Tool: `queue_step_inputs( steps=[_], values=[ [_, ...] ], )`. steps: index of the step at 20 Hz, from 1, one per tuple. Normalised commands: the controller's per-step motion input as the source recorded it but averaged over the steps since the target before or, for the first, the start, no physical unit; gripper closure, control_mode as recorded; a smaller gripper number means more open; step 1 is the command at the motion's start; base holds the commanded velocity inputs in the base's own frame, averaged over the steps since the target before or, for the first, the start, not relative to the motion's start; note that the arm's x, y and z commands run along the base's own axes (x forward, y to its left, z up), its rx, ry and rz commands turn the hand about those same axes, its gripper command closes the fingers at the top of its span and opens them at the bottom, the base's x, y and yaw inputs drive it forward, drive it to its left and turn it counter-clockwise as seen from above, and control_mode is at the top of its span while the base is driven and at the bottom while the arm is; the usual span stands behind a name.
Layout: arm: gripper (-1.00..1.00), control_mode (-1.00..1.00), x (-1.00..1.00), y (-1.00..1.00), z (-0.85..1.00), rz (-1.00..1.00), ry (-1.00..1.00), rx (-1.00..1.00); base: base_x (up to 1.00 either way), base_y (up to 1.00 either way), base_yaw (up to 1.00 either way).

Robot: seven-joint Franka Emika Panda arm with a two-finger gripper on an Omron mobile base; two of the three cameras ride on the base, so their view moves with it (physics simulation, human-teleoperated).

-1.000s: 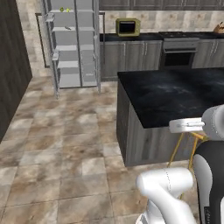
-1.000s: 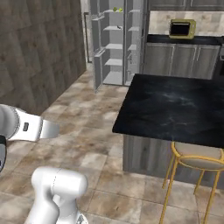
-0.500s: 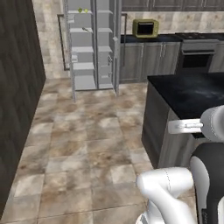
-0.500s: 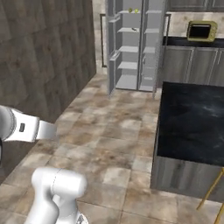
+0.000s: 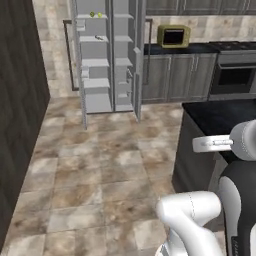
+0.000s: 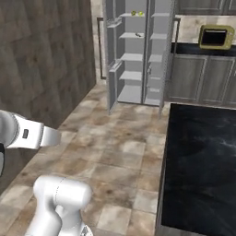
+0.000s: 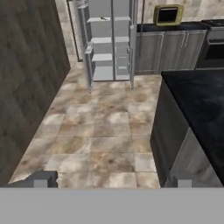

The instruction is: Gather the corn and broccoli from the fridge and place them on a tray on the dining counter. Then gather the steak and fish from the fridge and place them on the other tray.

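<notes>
Grey fridge (image 5: 107,60), doors wide, pale shelves, small green items up top; gripper (image 7: 111,179) open, empty.

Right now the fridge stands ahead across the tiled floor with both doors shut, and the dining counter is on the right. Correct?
Not quite: the fridge has both doors swung open, its pale shelves exposed, as the left base view shows. The rest holds: it stands ahead across the tiled floor, and the dining counter lies on the right.
</notes>
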Motion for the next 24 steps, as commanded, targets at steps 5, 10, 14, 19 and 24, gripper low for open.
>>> queue_step_inputs(
  steps=[5, 10, 14, 19, 24],
  values=[
    [-1.0, 1.0, 0.0, 0.0, 0.0, 0.0, 0.0, 0.0, 1.0, 0.0, 0.0],
    [-1.0, 1.0, 0.0, 0.0, 0.0, 0.0, 0.0, 0.0, 1.0, 0.0, 0.0],
    [-1.0, 1.0, 0.0, 0.0, 0.0, 0.0, 0.0, 0.0, 1.0, 0.0, 0.0],
    [-1.0, 1.0, 0.0, 0.0, 0.0, 0.0, 0.0, 0.0, 1.0, 0.07, 0.0],
    [-1.0, 1.0, 0.0, 0.0, 0.0, 0.0, 0.0, 0.0, 1.0, 0.14, 0.0]
  ],
)
